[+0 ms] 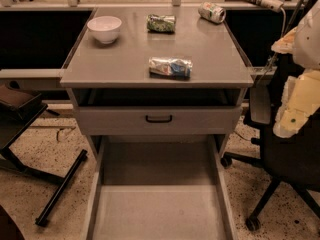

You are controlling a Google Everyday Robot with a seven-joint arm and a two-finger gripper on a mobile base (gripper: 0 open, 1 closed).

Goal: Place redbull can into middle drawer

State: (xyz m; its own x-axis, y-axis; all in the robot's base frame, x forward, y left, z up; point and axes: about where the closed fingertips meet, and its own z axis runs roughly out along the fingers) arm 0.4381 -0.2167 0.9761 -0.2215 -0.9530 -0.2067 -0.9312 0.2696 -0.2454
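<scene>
drawer tray running off the bottom edge: the middle drawer (pixel 157 214) is standing pulled out, its near end cut off. the drawer front (pixel 200 120) above it is showing a black handle. the redbull can (pixel 170 67) is lying on its side on the cabinet top (pixel 120 59) near the front edge, well apart from the green can (pixel 161 23), the white-green-red can (pixel 212 12) and the white bowl (pixel 104 28). the gripper (pixel 295 109), probably the pale cream shape at the right edge, is hanging beside the cabinet in front of a black chair (pixel 290 159), partly cropped; whether it is apart or together i cannot tell.
</scene>
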